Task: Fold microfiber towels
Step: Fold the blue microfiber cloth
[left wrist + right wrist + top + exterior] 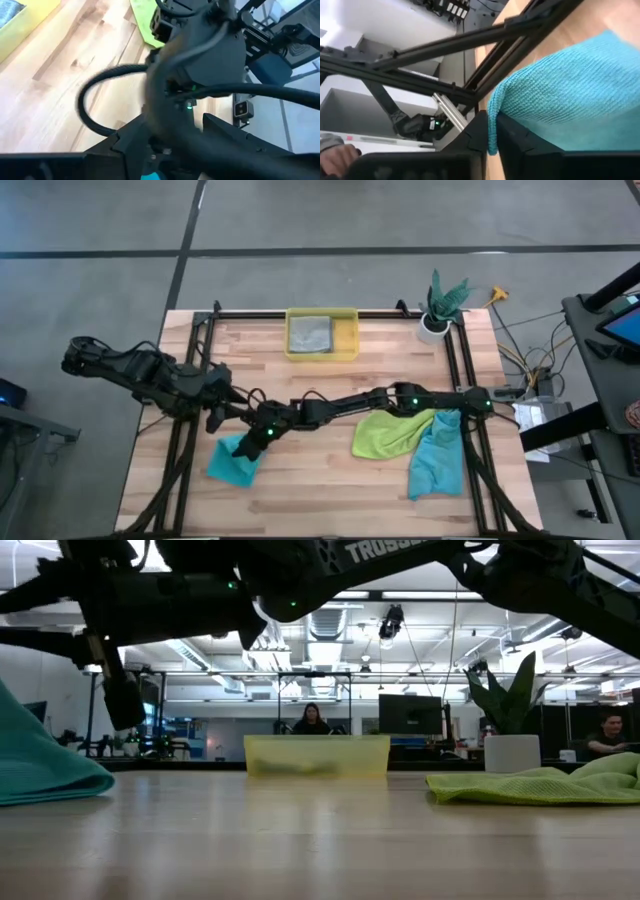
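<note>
Pinched on the teal towel's [233, 461] edge well in front of the yellow bin [322, 335], the right gripper [247, 445] risks dropping its fold if cloth slips, while the left gripper [213, 420] hangs wide beside it.

Note the table [330, 480]: pale wood planks with a smooth, faintly sheened finish. The teal towel [580, 90] is soft cloth with a fine looped weave (its nap shows best in your right wrist view). The lime towel [540, 785] looks waffle-textured and matt. The bin [317, 755] is translucent yellow plastic; the arms' housings [200, 55] are dark matt plastic.
</note>
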